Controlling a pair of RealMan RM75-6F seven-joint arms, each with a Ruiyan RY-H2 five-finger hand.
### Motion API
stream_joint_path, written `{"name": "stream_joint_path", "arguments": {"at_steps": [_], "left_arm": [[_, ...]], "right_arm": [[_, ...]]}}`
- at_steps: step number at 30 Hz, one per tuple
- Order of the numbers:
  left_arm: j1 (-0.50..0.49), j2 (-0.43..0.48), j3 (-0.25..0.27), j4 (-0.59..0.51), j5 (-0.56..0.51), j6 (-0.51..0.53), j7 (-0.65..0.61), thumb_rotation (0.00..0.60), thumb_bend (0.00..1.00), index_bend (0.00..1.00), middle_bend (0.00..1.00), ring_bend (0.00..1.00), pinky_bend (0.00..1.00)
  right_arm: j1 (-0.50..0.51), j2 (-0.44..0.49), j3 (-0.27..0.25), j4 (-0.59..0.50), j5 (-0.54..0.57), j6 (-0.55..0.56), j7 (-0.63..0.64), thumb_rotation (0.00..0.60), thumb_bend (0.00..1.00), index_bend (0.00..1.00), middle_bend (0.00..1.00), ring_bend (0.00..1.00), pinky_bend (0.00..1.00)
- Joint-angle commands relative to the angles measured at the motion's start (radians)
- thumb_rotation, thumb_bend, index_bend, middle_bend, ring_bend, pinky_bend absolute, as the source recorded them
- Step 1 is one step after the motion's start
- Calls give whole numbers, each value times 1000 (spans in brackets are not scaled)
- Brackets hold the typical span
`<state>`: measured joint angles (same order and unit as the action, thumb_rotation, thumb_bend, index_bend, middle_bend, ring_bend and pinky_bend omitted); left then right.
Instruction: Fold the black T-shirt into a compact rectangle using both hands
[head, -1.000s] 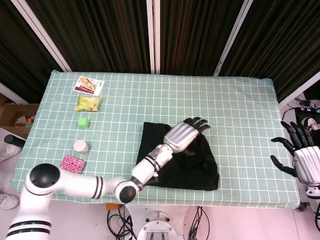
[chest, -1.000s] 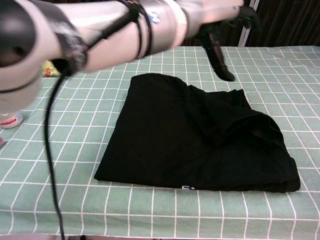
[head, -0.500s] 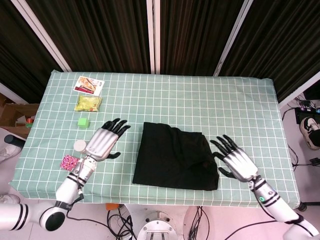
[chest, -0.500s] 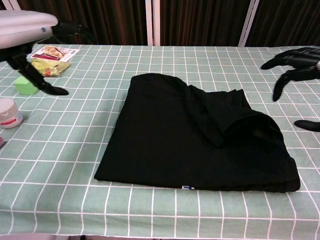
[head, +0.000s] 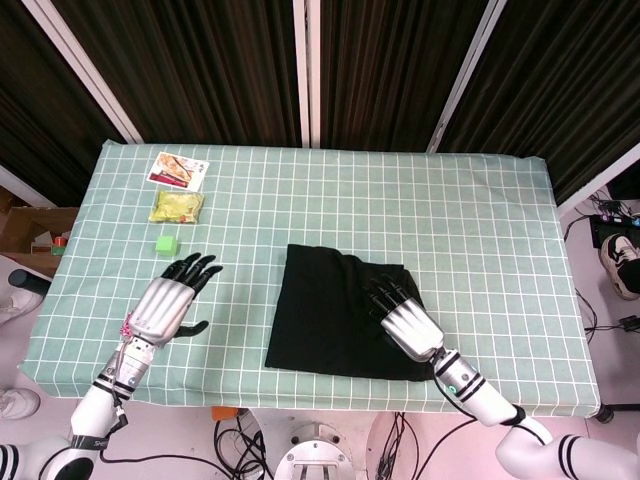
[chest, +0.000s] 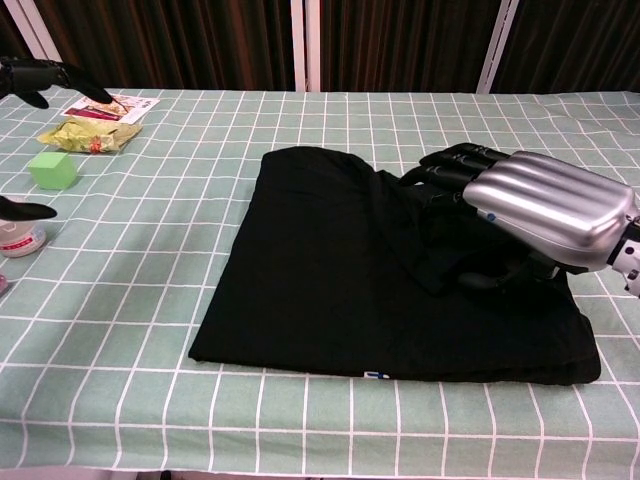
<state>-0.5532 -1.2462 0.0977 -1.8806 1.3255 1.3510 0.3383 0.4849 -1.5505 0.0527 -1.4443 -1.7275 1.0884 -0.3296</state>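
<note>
The black T-shirt (head: 330, 315) lies folded in a rough rectangle near the table's front edge, with a raised, creased fold on its right side (chest: 470, 240). My right hand (head: 404, 317) lies over that right side with its fingers stretched out flat, and it grips nothing. The chest view shows its silver back (chest: 545, 208) and its dark fingertips (chest: 445, 170) on the cloth. My left hand (head: 170, 300) hovers left of the shirt with fingers spread and nothing in it. Only its fingertips (chest: 35, 75) show in the chest view.
Along the table's left side lie a printed card (head: 178, 170), a yellow-green packet (head: 176, 206) and a green cube (head: 166, 244). A white jar (chest: 18, 238) stands under my left hand, beside a pink patterned item (head: 128, 325). Dark curtains hang behind the table.
My right hand has moved left from beside the shirt onto its right side. My left hand has drawn away from the shirt, further left and toward the front edge.
</note>
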Motion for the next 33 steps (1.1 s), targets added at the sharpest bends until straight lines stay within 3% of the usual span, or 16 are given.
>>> {"name": "stream_joint_path", "arguments": {"at_steps": [1,11,16,19,23,33], "left_arm": [[16,6,-8,10,19,-7,-29,600,145,161,86,60,176],[48,24,-22,29,50,-51,-92,600,145,160,86,60,177],[58,21,-31,36,66,-68,-114,600,145,161,86,60,178],[64,25,-36,40,73,-78,-125,600,145,161,86,60,178],[76,33,-46,44,82,-77,-139,600,145,160,86,61,178],[104,46,-61,51,117,-70,-173,600,145,161,86,60,178]], "right_arm": [[1,-26,-3,36,23,3,-13,600,299,423,114,0,29],[3,35,-35,9,32,12,-8,600,302,387,100,0,0],[10,-2,-40,59,18,26,-54,600,296,366,102,0,0],[7,-50,-36,120,3,66,-68,600,337,435,123,0,0],[0,-94,-20,183,3,129,-19,600,463,568,160,0,0],[-34,-86,34,191,73,225,85,600,477,600,160,0,0]]}}
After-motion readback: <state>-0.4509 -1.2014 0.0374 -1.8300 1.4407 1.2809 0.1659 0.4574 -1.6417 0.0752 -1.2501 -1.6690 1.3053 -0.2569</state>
